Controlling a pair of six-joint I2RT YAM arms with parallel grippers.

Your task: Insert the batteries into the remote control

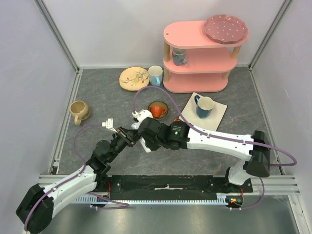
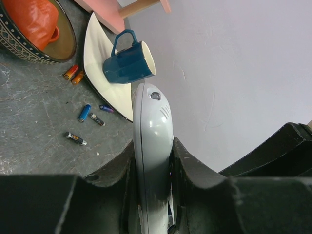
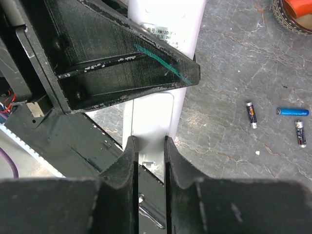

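Over the bench (image 3: 229,73), left hand (image 2: 153,157) clenched on remote control (image 2: 152,117), long axis toward right hand (image 3: 151,145), narrowly parted over it, grip unclear. Batteries (image 3: 251,114) loose beside the remote control, right hand likely nearer.

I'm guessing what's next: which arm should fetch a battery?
Probably right: the left tool clamps the remote control, while loose batteries lie near the right tool, which only pinches its end.

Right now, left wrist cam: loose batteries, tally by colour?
orange batteries: 2
blue battery: 1
purple battery: 1
black batteries: 2
Total: 6
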